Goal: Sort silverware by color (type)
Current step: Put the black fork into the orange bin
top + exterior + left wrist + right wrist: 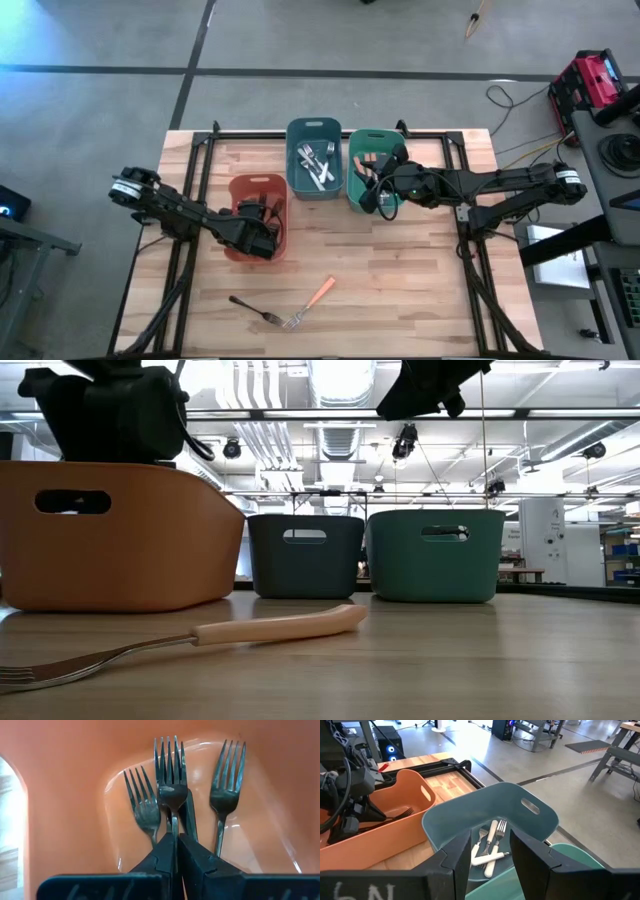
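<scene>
Silverware sits partly sorted: left gripper (175,842) is clamped on a dark fork (171,775) inside the salmon bin (240,195); right gripper (492,851), fingers apart, hangs over the green bin (357,190); an orange-handled fork (311,300) and another dark fork (252,308) lie near the table's front edge

**Two dark arms, pale collars, black cabling**

Both arms are built of black, blocky links. The left arm (190,212) carries a pale grey ring at its outer joint, and the right arm (490,183) has a matching ring near its far end. A black cable loops beneath the right gripper (491,851). That gripper's fingers (454,857) are matte black, angular wedges, with faint pale lettering on the housing. The left gripper (176,851) has similar black fingers, tapering and edged with moulded ridges, above a dark bar with faint markings.
</scene>
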Controlling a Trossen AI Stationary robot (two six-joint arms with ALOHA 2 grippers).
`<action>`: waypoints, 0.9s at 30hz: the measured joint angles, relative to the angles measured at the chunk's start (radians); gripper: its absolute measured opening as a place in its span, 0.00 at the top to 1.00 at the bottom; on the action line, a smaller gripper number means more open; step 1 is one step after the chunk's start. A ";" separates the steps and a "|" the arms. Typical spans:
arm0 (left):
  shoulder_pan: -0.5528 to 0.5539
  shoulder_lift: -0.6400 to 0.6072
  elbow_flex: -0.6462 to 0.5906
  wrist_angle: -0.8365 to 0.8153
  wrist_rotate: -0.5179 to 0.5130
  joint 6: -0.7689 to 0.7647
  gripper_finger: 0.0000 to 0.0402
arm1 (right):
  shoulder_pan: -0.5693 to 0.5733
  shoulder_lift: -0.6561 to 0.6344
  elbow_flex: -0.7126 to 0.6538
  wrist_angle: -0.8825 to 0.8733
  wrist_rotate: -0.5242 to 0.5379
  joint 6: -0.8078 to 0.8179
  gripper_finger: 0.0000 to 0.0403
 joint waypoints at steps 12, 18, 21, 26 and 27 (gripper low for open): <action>0.000 0.000 -0.009 0.026 -0.016 0.001 0.99 | 0.000 0.000 0.000 0.000 0.000 0.006 0.68; 0.000 0.000 -0.015 0.040 -0.025 0.002 0.98 | 0.000 0.000 0.000 0.000 0.000 0.006 0.68; 0.000 0.000 -0.015 0.040 -0.026 0.003 0.98 | 0.000 0.000 0.000 0.000 0.000 0.007 0.68; 0.000 0.000 -0.015 0.041 -0.025 0.003 0.98 | 0.000 0.000 0.000 0.000 0.000 0.007 0.68; 0.000 0.000 -0.015 0.041 -0.025 0.004 0.98 | 0.000 0.000 0.000 0.000 0.000 0.007 0.68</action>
